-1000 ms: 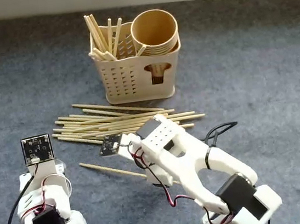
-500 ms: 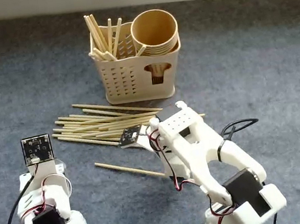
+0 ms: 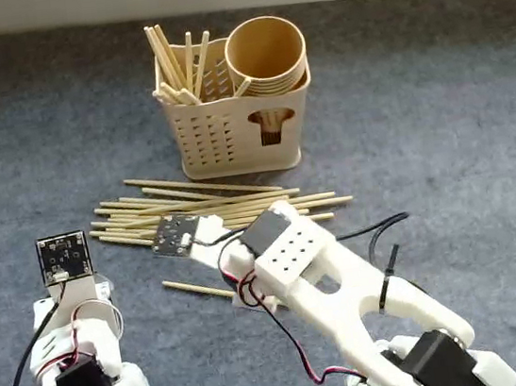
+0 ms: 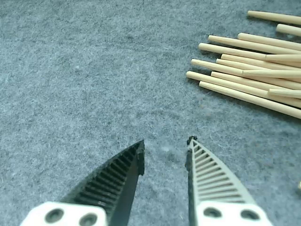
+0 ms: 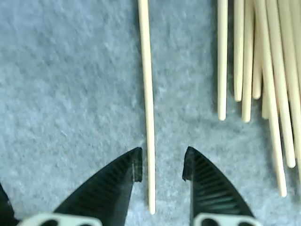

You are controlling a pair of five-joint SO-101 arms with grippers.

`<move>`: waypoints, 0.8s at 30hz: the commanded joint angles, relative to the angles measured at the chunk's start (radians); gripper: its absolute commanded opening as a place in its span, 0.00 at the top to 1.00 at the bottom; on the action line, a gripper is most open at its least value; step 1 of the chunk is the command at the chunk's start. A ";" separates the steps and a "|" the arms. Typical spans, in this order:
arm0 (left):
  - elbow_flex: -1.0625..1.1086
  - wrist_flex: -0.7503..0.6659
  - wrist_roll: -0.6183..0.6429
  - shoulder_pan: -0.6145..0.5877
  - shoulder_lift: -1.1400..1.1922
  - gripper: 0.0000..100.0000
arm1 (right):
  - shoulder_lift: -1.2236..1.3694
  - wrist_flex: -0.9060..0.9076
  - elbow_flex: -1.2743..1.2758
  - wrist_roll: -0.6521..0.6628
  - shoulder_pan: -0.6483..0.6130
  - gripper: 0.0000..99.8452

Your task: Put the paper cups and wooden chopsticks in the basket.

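We see the basket [image 3: 222,136] holding paper cups [image 3: 265,54] and chopsticks [image 3: 175,71]; left hand [image 4: 165,142] gapes, right hand [image 5: 162,165] gapes astride a lone chopstick [image 5: 146,94], partly hidden

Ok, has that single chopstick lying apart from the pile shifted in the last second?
Yes. The single chopstick slid to the right, so its left tip now lies closer to the line of the basket's left wall.
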 commanded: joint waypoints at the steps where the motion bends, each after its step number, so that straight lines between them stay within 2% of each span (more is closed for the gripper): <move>1: 0.021 -0.015 0.006 -0.013 -0.007 0.84 | 0.024 -0.147 -0.015 -0.092 -0.079 0.85; 6: 0.021 -0.015 0.006 -0.013 -0.007 0.84 | 0.170 -0.254 -0.024 -0.109 -0.101 0.85; 18: 0.021 -0.014 0.006 -0.015 -0.007 0.84 | 0.325 -0.349 -0.025 -0.109 -0.117 0.85; 20: 0.021 -0.014 0.006 -0.015 -0.007 0.84 | 0.340 -0.351 -0.025 -0.109 -0.117 0.88; 24: 0.021 -0.014 0.006 -0.016 -0.007 0.84 | 0.351 -0.349 -0.025 -0.104 -0.117 1.00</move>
